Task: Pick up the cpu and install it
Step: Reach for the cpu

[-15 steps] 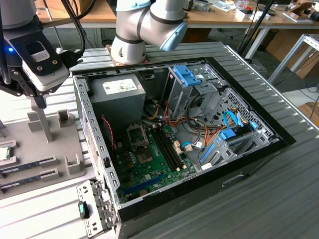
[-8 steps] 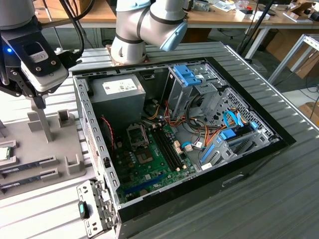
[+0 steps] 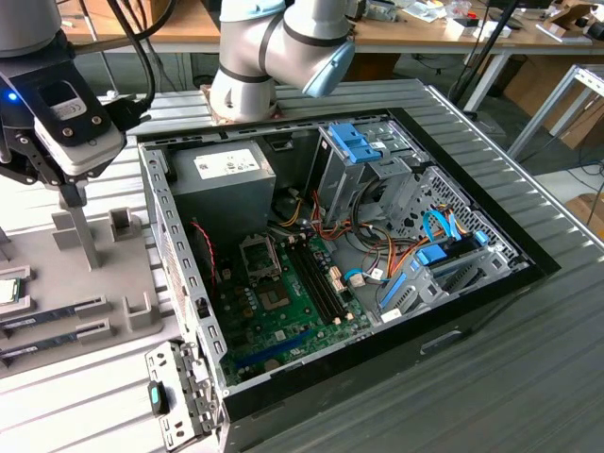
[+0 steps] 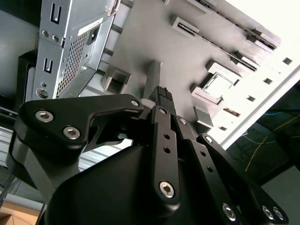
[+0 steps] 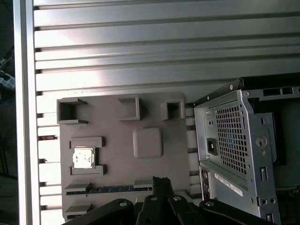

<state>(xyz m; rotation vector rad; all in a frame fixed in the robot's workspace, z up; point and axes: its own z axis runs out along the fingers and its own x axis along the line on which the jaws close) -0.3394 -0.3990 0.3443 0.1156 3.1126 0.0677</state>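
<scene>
The cpu [image 5: 83, 158] is a small silvery square lying in a framed pocket of the grey holder tray [image 5: 117, 140]. It also lies at the exterior view's far left edge [image 3: 8, 291] and shows pale in the second wrist view [image 4: 218, 87]. My gripper [image 3: 70, 200] hangs above the tray, a little away from the cpu and nearer the computer case. Its black fingers [image 5: 159, 183] meet in one tip [image 4: 161, 95], shut with nothing between them. The open computer case [image 3: 179, 245] shows the green motherboard with its socket [image 3: 257, 253].
Long dark memory sticks [image 3: 47, 316] lie in slots of the tray beside the cpu. Grey upright posts [image 3: 83, 236] and blocks rise from the tray close under my gripper. The case's metal back wall [image 5: 234, 136] borders the tray. A ribbed metal table [image 5: 140, 47] carries everything.
</scene>
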